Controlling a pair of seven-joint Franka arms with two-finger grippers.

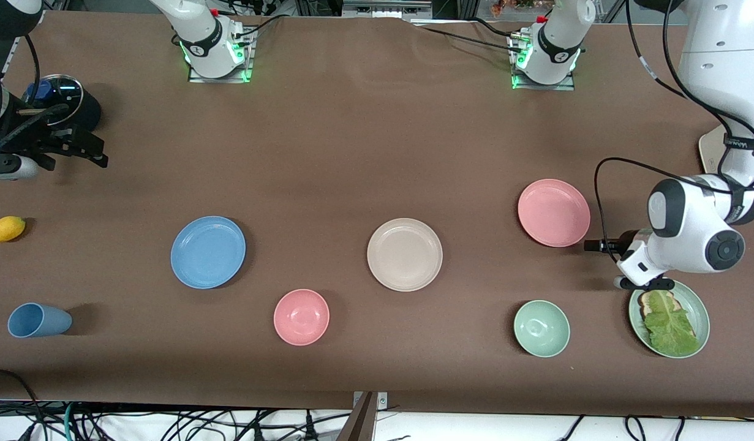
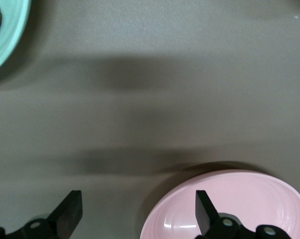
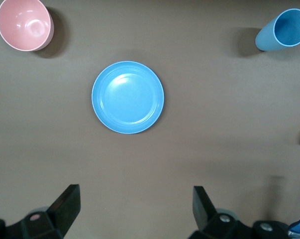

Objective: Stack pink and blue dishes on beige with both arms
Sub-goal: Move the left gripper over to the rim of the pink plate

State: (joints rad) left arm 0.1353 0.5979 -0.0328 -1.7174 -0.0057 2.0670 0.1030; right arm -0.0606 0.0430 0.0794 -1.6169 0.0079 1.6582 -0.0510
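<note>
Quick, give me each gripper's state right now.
Left gripper: open, holding nothing, one finger over the pink plate.
Right gripper: open, holding nothing, over bare table.

Brown table (image 1: 352, 153) carries plates (image 1: 405, 254), bowls (image 1: 301, 316), cup (image 1: 38, 320), lemon (image 1: 6, 228).

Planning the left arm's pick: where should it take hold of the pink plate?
Grip the pink plate by its raised rim, at the edge toward the left arm's end of the table. It lies flat, so only the rim offers purchase; the left gripper, fingers open, already hovers there.
</note>
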